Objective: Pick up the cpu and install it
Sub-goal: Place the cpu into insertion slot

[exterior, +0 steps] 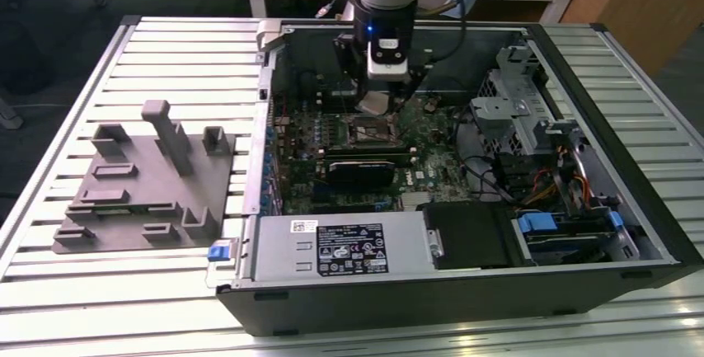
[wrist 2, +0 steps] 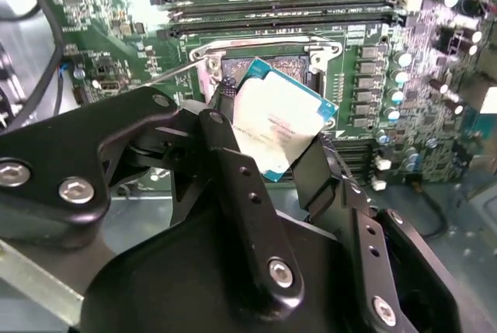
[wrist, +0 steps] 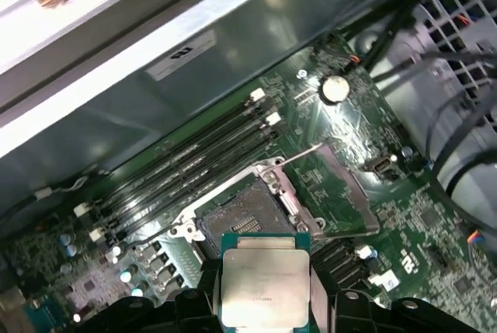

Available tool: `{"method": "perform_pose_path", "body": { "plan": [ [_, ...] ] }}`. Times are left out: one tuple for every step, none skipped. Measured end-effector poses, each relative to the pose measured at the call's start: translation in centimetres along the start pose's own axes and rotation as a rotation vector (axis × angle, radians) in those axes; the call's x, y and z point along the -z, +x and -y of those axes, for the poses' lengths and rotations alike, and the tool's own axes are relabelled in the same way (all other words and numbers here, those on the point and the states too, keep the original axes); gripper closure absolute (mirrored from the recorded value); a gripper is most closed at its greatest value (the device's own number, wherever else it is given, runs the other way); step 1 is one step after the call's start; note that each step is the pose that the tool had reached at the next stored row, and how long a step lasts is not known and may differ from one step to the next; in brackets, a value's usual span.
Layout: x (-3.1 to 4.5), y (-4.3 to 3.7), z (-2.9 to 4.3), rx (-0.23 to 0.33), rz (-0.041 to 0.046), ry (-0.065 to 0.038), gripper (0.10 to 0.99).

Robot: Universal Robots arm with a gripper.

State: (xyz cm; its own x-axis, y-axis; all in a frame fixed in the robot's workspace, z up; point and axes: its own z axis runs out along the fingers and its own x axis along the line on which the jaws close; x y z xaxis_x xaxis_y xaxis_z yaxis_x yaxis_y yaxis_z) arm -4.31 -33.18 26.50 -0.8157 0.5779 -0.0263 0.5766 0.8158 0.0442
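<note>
Gripper (wrist 2: 270, 140) clamps cpu (wrist: 265, 286) near open socket (wrist: 241, 220) on motherboard (wrist: 342, 185) inside case (exterior: 440, 301).

Cpu (wrist 2: 276, 127): silver-white metal top with faint grey print, framed by a thin teal-green rim. Pincer (wrist 2: 268, 137): matt black, with silver screw heads. Motherboard (wrist: 342, 170): dark green, dotted with silver capacitors. Memory slots (wrist: 186, 166): black with white end clips. Socket frame (wrist: 289, 193): bright silver. Computer case (exterior: 440, 312): black. Power supply (exterior: 341, 246): pale grey, bearing a black-and-white label. Fixture tray (exterior: 143, 188): plain mid-grey. Counter (exterior: 66, 307): silver-grey, ribbed in parallel stripes.
</note>
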Motion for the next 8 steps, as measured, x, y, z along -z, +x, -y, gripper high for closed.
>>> {"method": "perform_pose_path", "body": {
  "plan": [
    [-0.01,0.00,0.00,-0.016,0.0007,0.000,0.545],
    [-0.02,0.00,0.00,-0.033,0.0015,0.001,0.545],
    [-0.03,0.00,0.00,-0.051,0.0023,0.001,0.545],
    [-0.04,0.00,0.00,-0.069,0.0030,0.002,0.545],
    [-0.05,0.00,0.00,-0.086,0.0038,0.002,0.545],
    [-0.06,0.00,0.00,-0.105,0.0046,0.003,0.545],
    [-0.08,0.00,0.00,-0.124,0.0055,0.003,0.545],
    [-0.10,0.00,0.01,-0.142,0.0063,0.004,0.545]
  ]
}}
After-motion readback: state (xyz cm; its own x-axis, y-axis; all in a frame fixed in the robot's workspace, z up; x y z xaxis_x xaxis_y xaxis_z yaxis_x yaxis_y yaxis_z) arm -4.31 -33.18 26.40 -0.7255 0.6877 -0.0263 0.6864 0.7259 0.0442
